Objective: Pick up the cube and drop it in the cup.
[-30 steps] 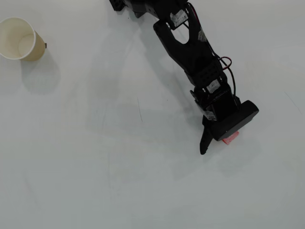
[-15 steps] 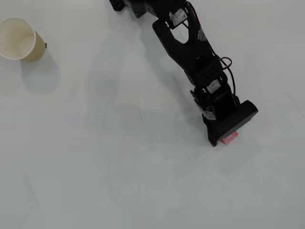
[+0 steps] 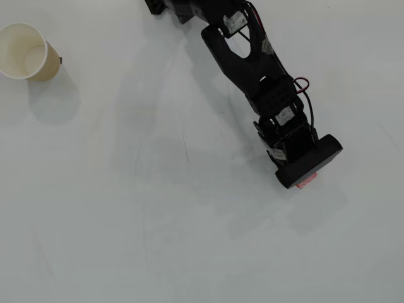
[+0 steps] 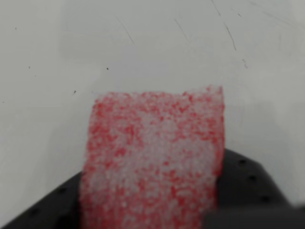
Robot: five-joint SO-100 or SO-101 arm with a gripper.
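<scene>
Pincer [image 3: 302, 182] clamped, arm outstretched low over table.

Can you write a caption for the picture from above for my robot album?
Robot gripper over the red cube, far from the paper cup.

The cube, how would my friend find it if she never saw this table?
Follow the black robot arm from the top of the white table down to its claw in the overhead view. A sliver of the cube peeks out beneath it. It is the only red thing, speckled whitish, far from the cream cup.
</scene>
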